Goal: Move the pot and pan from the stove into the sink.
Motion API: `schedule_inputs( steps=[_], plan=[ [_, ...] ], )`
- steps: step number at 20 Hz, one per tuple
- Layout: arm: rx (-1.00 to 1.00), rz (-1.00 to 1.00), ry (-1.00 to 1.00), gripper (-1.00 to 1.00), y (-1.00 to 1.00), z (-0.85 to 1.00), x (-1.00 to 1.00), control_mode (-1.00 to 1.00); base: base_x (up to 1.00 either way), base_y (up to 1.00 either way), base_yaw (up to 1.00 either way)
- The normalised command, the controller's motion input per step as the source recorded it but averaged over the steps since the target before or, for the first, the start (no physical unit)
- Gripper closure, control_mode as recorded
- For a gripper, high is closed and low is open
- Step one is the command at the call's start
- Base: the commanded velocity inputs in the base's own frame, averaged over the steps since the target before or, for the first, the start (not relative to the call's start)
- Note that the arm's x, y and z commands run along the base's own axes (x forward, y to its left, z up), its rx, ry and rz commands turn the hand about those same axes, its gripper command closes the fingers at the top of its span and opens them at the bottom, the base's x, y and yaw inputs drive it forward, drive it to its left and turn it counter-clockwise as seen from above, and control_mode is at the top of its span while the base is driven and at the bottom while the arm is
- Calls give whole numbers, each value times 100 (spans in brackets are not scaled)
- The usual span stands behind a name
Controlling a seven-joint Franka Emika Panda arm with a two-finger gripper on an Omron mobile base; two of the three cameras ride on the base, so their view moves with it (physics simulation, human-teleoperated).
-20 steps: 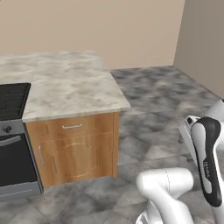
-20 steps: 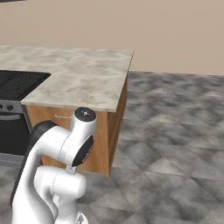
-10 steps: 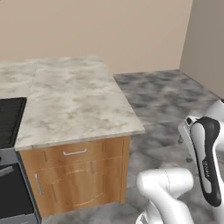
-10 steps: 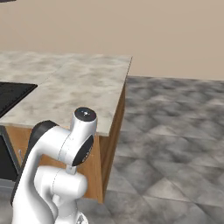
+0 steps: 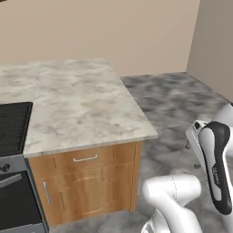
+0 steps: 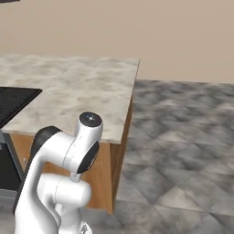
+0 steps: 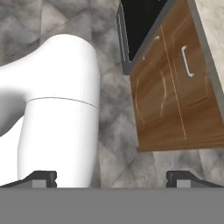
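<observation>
The stove shows as a black cooktop corner (image 5: 12, 127) at the left edge of the left base view, with its grey front and oven door (image 5: 13, 200) below. The same cooktop (image 6: 13, 103) sits at the left in the right base view. In the hand view the black oven door (image 7: 142, 22) lies at the top. My gripper (image 7: 112, 180) is open, its fingertips (image 7: 41, 178) wide apart with nothing between them, pointing down at the floor beside the cabinet. The pot, the pan and the sink are out of view.
A marble counter (image 5: 82, 104) ends at a corner on its right, above a wooden cabinet (image 5: 91, 182) with a drawer and a door. Grey tiled floor (image 5: 173, 100) stretches right of it to a beige wall (image 5: 113, 27).
The whole picture has shifted as the base drove: the stove has slid further toward the left edge and the counter's end looms larger. The arm keeps its folded pose.
</observation>
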Motion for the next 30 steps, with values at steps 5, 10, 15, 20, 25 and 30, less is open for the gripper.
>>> schedule_inputs(
  steps=[5,10,15,20,25,30],
  plan=[
    [0,0,0,-100,0,0,0,100,1,88,-14],
    [0,0,0,-100,0,0,0,100,0,91,-14],
    [0,0,0,-100,0,0,0,100,0,92,-11],
    [0,0,0,-100,0,0,0,100,-8,89,-7],
    [0,0,0,-100,0,0,0,100,-11,84,-3],
    [0,0,0,-100,0,0,0,100,-4,86,-2]
  ],
)
